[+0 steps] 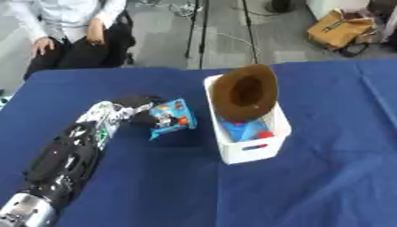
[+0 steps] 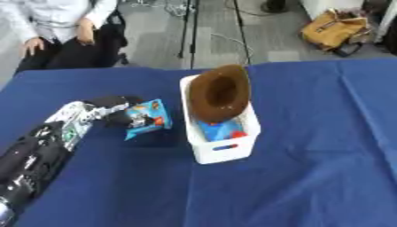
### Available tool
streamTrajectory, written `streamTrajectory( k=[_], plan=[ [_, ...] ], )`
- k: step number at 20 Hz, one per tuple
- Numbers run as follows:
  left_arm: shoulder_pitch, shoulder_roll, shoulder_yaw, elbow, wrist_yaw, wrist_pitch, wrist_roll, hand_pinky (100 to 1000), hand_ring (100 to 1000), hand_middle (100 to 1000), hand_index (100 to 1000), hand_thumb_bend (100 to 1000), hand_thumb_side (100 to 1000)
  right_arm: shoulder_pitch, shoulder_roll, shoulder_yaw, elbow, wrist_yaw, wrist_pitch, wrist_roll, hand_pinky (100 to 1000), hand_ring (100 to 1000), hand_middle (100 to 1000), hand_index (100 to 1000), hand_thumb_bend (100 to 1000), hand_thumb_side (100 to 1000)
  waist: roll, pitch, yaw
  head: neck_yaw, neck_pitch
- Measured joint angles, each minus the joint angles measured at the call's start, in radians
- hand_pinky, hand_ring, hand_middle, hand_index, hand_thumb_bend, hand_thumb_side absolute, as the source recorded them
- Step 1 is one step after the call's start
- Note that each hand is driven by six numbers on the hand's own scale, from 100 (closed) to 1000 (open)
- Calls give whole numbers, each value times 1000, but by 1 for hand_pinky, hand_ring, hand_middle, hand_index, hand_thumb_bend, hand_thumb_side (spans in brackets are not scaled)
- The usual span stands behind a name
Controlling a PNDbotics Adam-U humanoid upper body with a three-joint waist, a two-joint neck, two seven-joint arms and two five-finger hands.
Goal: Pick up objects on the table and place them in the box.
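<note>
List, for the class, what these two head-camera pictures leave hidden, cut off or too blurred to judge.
- Box contents: the brown hat covers most; only blue and red shapes show below it.
- Left hand fingers: dark and blurred against the blue packet; contact or grip unclear.
- Packet print: too blurred to read.
- Right hand: in neither view.
- Left arm: cut off by the lower edge.

A dark blue cloth [image 1: 333, 177] covers the table, creased toward three o'clock. Beyond its far edge lies grey floor [image 1: 225, 40]. At one o'clock a tan leather bag [image 1: 339, 29] with dark straps sits on that floor. Near twelve o'clock thin black stand legs [image 1: 203, 26] rise, with pale cables [image 1: 232, 40] trailing beside them.
</note>
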State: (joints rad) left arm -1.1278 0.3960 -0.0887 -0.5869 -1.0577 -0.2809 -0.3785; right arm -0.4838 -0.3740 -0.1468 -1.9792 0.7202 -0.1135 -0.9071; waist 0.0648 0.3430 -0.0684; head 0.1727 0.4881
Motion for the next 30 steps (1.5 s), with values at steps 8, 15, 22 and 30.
streamTrajectory(
  k=[8,15,22,30],
  plan=[
    [-7,0,7,4,-9,0,-14,1000,1000,1000,1000,622,1000,0,0,0,0,-8,-1,0,802,757,649,652,100,913,1,0,0,0,0],
    [-15,0,14,13,-2,-17,-60,1000,1000,1000,1000,714,1000,0,1,0,0,-10,-1,0,802,746,642,646,100,917,2,0,-4,2,0],
    [-17,0,23,18,28,-12,-84,1000,1000,1000,1000,745,1000,0,7,0,0,-19,-1,0,802,741,636,642,100,920,2,0,-5,4,0],
    [-25,1,23,19,22,-2,-112,1000,1000,1000,1000,817,1000,0,8,0,0,-27,-1,0,802,735,628,635,100,926,4,0,-8,5,0]
  ],
)
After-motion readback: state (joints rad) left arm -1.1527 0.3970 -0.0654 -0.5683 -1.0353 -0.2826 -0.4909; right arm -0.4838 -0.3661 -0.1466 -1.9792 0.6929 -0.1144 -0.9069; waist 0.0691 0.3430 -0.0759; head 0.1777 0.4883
